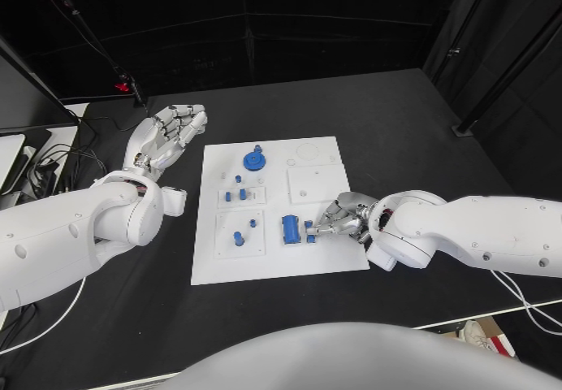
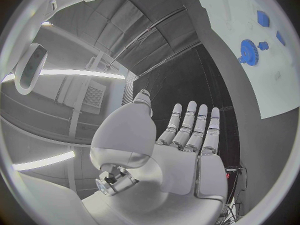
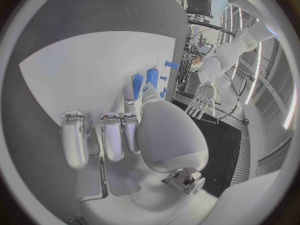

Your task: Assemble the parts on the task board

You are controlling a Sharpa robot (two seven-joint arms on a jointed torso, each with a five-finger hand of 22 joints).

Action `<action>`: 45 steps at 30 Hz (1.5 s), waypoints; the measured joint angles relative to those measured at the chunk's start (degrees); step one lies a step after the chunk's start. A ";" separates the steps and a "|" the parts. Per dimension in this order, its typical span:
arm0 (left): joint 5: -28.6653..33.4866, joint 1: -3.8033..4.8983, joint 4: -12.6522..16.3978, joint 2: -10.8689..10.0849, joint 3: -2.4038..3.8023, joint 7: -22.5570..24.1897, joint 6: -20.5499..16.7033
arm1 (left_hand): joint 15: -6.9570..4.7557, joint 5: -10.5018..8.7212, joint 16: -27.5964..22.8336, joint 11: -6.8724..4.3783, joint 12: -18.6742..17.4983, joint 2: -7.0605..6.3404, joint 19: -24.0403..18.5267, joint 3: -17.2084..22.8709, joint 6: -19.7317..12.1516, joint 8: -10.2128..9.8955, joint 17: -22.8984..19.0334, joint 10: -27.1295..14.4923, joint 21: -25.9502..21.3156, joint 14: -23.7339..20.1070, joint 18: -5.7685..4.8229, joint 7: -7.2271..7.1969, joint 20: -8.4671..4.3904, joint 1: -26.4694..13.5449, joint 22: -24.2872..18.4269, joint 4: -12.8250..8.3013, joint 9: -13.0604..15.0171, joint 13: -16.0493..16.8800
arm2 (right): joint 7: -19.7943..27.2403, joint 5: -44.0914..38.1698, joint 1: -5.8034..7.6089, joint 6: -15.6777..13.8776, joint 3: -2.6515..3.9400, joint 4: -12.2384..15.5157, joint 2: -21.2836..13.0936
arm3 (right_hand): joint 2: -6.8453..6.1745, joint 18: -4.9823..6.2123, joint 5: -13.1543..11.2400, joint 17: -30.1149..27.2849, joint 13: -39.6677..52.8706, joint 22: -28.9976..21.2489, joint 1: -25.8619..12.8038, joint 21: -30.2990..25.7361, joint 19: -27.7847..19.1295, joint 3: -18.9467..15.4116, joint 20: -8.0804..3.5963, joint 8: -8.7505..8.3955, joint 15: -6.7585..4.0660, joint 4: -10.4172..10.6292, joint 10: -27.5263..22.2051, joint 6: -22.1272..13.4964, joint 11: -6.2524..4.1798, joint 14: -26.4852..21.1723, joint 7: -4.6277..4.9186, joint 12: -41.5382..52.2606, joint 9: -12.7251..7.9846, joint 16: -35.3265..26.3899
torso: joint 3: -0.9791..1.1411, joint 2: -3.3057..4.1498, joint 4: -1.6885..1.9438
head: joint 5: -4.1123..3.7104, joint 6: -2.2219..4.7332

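right robot hand [image 1: 341, 218] pinched small blue part [image 1: 312, 231] beside blue block [image 1: 289, 228] | left robot hand [image 1: 167, 134] spread, idle | risk: part could slip or seat crooked

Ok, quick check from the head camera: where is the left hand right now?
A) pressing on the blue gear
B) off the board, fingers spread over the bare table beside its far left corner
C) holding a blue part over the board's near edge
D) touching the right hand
B: the left hand is over the black table beside the task board, fingers apart and holding nothing, clear of the blue gear.
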 measured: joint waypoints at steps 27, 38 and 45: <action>0.00 -0.03 -0.28 0.17 0.00 0.00 0.10 | 0.00 0.23 0.23 0.00 0.00 0.46 0.00 -0.14 0.00 0.30 -0.23 0.00 0.00 0.00 -0.01 0.00 0.00 0.01 0.01 0.14 -0.07 0.00 | 0.95 -6.58 -0.01 1.26 -0.02 1.36 -0.98 | 1.07 0.00 -7.05 -0.01 0.05 0.00 -1.01 0.00 0.16 -4.11 -1.81 20.81 -1.76 0.16 0.06 -7.14 -1.99 -0.12 -2.44 0.00 17.36 0.00 | 0.02 0.01 -0.06 | -0.15 0.00; 0.00 -0.05 -0.30 0.10 0.00 0.00 0.11 | 0.00 0.22 0.22 0.00 0.00 0.46 0.00 -0.14 0.00 0.30 -0.23 0.00 0.00 0.00 0.00 0.00 0.00 0.01 0.01 0.14 -0.07 0.00 | -0.07 -8.50 -0.03 3.58 -0.03 0.81 -0.46 | 1.60 0.00 -6.27 -0.01 0.07 0.00 0.64 0.00 0.18 -3.72 -2.22 22.59 -2.21 -0.23 0.10 -7.60 -2.76 -0.15 -2.89 0.01 19.91 0.00 | 0.03 0.01 0.01 | -0.08 0.00; 0.00 -0.09 -0.28 0.10 0.00 0.00 0.12 | 0.00 0.22 0.22 0.00 0.00 0.46 0.00 -0.14 0.00 0.30 -0.22 0.00 0.00 0.00 0.00 0.00 0.00 0.01 0.01 0.14 -0.06 0.00 | -0.70 -9.14 -0.03 3.61 -0.04 0.33 -0.01 | 2.69 0.00 -4.48 -0.01 0.21 0.00 2.43 0.00 -0.03 -3.05 -2.42 22.62 -2.46 -0.36 0.10 -7.85 -3.17 0.00 -3.14 0.35 20.84 0.00 | 0.02 0.02 0.01 | -0.14 0.00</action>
